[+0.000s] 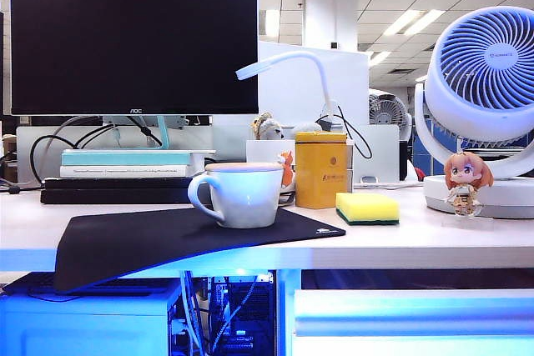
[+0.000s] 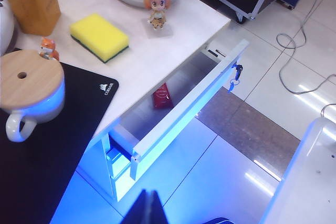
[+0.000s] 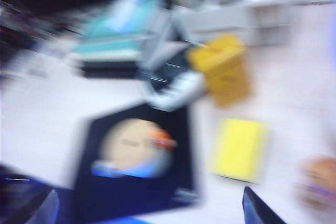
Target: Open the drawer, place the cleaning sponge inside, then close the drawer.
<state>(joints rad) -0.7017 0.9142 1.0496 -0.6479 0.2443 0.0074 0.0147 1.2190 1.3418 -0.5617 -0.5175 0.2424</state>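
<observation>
Open desktop around sponge (image 1: 367, 208)

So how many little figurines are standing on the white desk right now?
2, possibly more hidden. An orange-haired chibi doll figurine stands by the white fan base, right of the yellow sponge. A small orange fox figurine sits between the white mug and yellow tin canister.

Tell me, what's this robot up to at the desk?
It is putting the sponge away in the drawer. The drawer already stands open and the sponge lies untouched on the desk. The right gripper hovers open above the desk near the sponge; the left gripper hangs out in front of the drawer, holding nothing.
</observation>
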